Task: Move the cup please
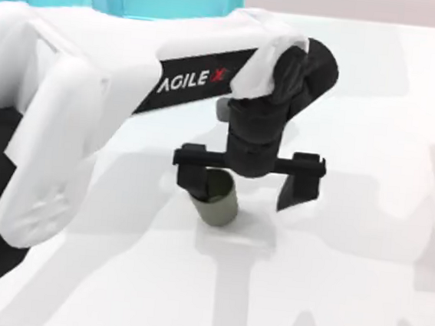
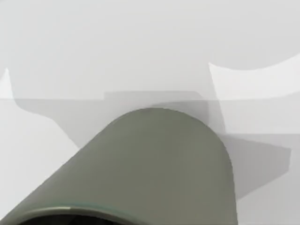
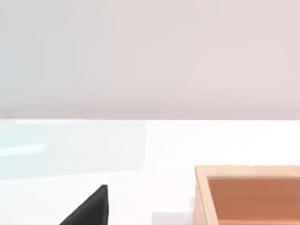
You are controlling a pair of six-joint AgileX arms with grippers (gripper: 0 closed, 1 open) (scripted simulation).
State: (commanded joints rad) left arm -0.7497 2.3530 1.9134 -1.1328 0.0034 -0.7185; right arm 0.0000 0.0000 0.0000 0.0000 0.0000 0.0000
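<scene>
One cup (image 1: 217,201), olive-grey. One white arm, carrying one left gripper (image 1: 246,183) with two dark fingers (image 1: 300,182). One white table (image 1: 343,298). One wooden box (image 3: 248,194), open-topped.

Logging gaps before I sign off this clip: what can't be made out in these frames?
- Small dark olive-grey round cup: in the top view the left gripper covers part of its rim; whether a finger touches it is unclear.
- Cup in the left wrist view: its rim is cut off by the picture's edge.
- Light wooden box in the right wrist view: cut off by the edge, contents hidden.
- Right gripper: dark tip, cropped.
</scene>
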